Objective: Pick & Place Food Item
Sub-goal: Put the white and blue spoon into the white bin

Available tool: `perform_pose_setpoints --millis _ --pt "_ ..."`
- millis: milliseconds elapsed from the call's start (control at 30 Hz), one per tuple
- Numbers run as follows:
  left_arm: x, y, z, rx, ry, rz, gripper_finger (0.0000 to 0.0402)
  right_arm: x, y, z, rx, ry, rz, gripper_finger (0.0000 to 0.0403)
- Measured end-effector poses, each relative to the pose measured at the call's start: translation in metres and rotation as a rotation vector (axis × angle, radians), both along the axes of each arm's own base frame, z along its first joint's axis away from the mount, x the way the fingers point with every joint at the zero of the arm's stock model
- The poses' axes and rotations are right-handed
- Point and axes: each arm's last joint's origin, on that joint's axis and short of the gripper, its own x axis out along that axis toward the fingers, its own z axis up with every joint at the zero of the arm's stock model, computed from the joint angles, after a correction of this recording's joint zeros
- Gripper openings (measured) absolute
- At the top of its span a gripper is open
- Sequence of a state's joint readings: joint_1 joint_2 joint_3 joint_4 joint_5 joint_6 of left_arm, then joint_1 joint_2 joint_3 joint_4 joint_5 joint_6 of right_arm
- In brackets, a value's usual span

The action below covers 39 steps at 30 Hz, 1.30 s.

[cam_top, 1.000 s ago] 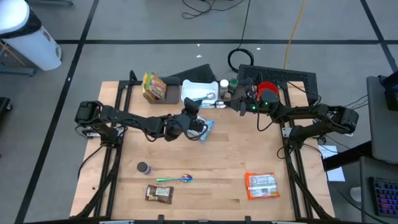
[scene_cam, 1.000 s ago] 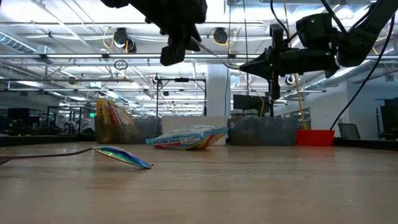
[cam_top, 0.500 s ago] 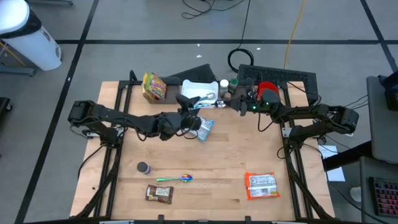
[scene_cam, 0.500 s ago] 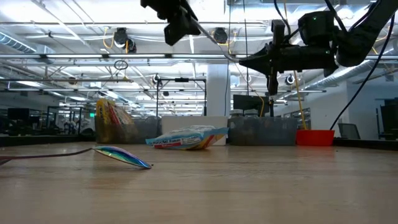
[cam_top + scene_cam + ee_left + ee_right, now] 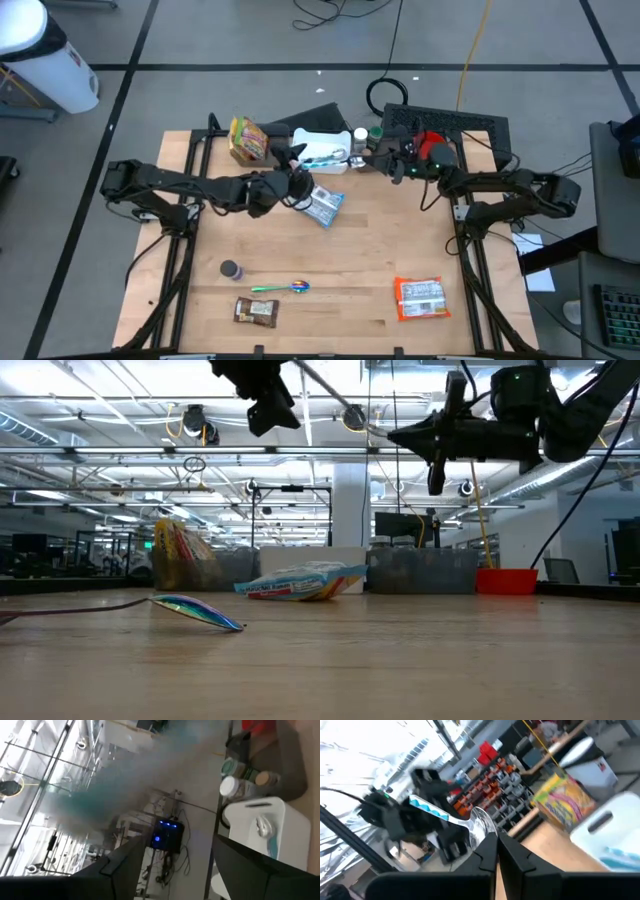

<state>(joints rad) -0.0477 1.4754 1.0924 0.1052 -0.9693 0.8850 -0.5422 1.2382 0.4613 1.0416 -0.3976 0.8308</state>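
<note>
above the table's far edge, left gripper (image 5: 297,178) open, right gripper (image 5: 372,160) pinching a spoon (image 5: 451,818).

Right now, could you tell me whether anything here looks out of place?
Yes: the right gripper holds a spoon by its bowl in mid-air, handle pointing at the open left gripper, odd for a food task. The blue-and-white packet lies ungripped on the table, one end lifted.
</note>
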Motion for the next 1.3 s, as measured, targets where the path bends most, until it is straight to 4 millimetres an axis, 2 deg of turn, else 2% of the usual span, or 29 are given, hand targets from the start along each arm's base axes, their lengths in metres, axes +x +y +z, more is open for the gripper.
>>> perform_pose_setpoints --millis 167,300,367,533,600,700,967,1167,1300 --pt "-0.001 0.000 -0.003 0.000 0.032 0.002 0.0244 -0.007 -0.004 0.009 -0.030 -0.025 -0.031 0.0000" --pt "-0.013 -0.001 0.011 -0.018 -0.015 0.008 0.0243 -0.016 -0.009 0.010 -0.069 0.022 -0.080 0.0000" --pt "-0.022 -0.001 0.019 -0.073 -0.057 -0.036 0.0244 -0.020 -0.010 0.011 -0.095 0.049 -0.106 0.0000" --pt "-0.045 0.003 0.035 -0.309 -0.142 -0.295 0.0243 -0.028 -0.012 0.013 -0.151 0.093 -0.167 0.0000" --pt "-0.048 0.007 0.038 -0.347 -0.164 -0.309 0.0244 -0.029 -0.012 0.012 -0.169 0.126 -0.196 0.0000" --pt "-0.049 0.013 0.035 -0.334 -0.153 -0.234 0.0243 -0.027 -0.014 0.013 -0.203 0.200 -0.205 0.0000" --pt "-0.031 0.023 0.013 -0.324 -0.040 -0.174 0.0243 -0.012 -0.011 0.028 -0.361 0.453 -0.307 0.0000" --pt "0.003 0.026 0.011 -0.335 0.080 -0.149 0.0243 -0.001 -0.008 0.044 -0.411 0.468 -0.313 0.0000" --pt "0.028 0.028 0.010 -0.329 0.153 -0.114 0.0243 0.003 -0.008 0.045 -0.411 0.470 -0.305 0.0000"
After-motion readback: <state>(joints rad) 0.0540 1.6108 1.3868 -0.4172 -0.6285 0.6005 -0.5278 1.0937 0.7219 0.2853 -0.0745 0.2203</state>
